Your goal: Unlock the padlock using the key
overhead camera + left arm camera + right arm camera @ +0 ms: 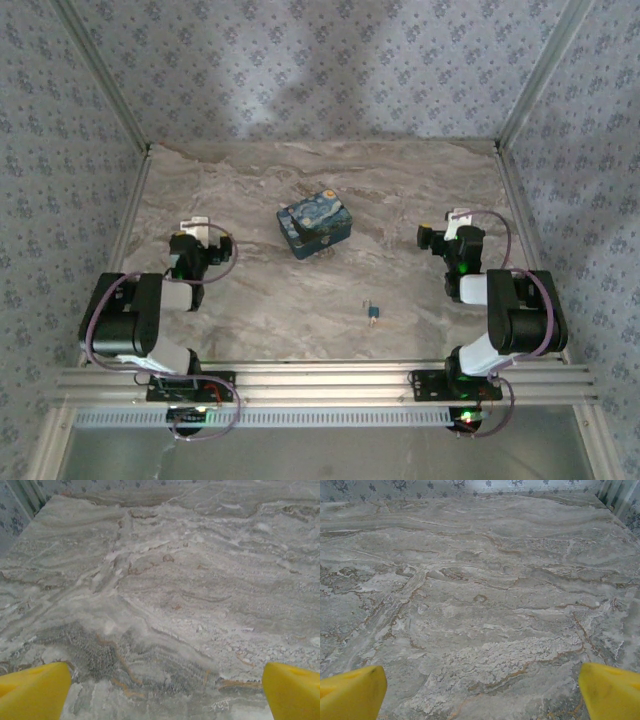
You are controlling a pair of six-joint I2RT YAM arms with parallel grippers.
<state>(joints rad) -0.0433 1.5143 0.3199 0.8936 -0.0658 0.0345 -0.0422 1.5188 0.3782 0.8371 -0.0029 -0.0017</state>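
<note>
Marbled grey stone makes up the tabletop, and both arms hang over it with nothing in their grasp. On one side the left tool stands wide apart, its yellow fingertips sitting at the lower corners of the wrist view with bare stone between them. Opposite it the right tool is spread just as wide, its yellow fingertips likewise far apart over bare stone. Between the two tools, roughly level with them and a little nearer the left tool, lies a blue patterned box, touching neither. Back toward the arm bases, nearer the right tool, the padlock lies flat, well apart from the box.
</note>
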